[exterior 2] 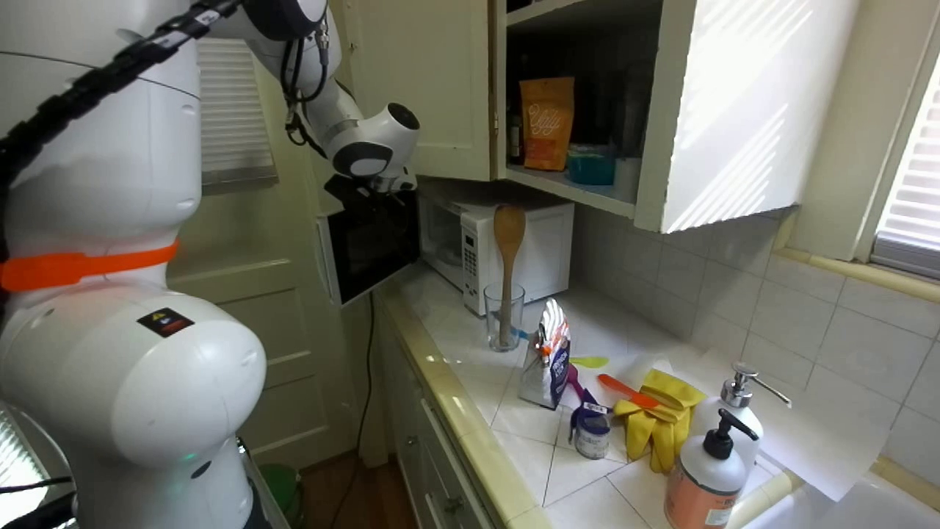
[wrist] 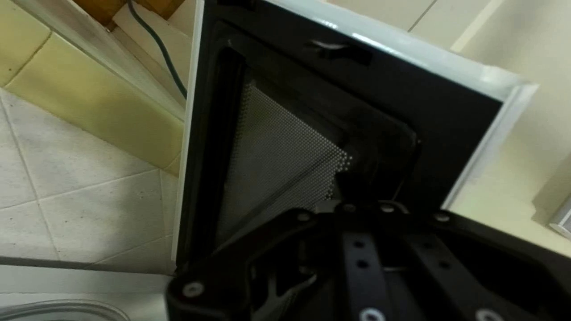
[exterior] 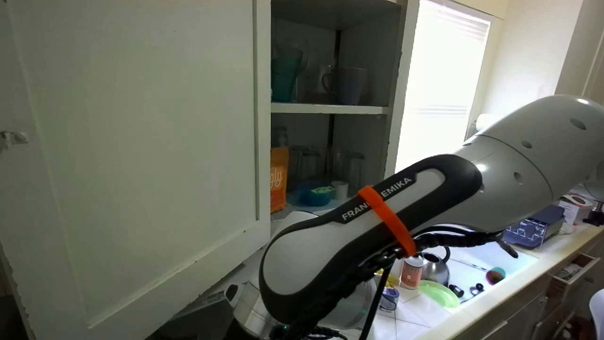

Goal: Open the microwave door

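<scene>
Bright window (exterior: 439, 87), tiled wall (exterior 2: 778, 312), white cupboard (exterior 2: 742, 110) (partly sunlit)

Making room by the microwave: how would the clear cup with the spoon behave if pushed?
The clear cup may tip easily, since the spoon stands far above its rim. Its smooth-looking walls may be slippery and, if glass, fragile. The spoon may rattle about, as the cup leaves room around it.
</scene>
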Tool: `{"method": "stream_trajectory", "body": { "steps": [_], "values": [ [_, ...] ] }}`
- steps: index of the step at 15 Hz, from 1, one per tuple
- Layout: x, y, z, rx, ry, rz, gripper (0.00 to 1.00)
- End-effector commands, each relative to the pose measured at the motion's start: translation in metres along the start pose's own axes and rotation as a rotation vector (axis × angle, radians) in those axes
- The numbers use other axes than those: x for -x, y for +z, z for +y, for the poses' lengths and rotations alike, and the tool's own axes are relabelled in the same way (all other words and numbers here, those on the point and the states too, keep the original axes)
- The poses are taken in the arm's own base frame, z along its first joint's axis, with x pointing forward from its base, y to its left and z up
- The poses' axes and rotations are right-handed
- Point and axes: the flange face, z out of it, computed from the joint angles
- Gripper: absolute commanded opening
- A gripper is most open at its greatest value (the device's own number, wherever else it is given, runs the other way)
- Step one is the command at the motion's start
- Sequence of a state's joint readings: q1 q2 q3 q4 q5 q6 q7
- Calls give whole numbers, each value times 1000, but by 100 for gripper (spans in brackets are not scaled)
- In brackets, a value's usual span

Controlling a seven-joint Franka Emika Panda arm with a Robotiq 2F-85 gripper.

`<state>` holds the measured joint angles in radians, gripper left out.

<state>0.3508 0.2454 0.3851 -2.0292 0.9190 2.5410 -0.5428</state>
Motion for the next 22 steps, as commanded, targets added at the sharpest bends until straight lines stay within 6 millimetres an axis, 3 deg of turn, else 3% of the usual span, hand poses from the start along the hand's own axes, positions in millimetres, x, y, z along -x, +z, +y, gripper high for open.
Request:
{"method": "stream_trajectory", "body": {
  "steps": [1, 3, 4, 6, 12, 15, 19, 20, 21, 22],
  "values": [
    [13, -9, 6, 95, 64, 15, 0],
    [25, -20, 2, 183, 94, 51, 0],
    [31, -26, 1, 221, 114, 67, 26],
    [48, -40, -2, 297, 149, 99, 34],
    [108, -107, -15, 521, 213, 205, 77],
    [120, -136, -46, 689, 198, 273, 99],
    [137, -167, -107, 879, 200, 320, 100],
    [140, -174, -115, 890, 188, 275, 100],
    [127, -160, -101, 812, 181, 273, 100],
    [132, -168, -111, 840, 179, 271, 100]
  ]
}}
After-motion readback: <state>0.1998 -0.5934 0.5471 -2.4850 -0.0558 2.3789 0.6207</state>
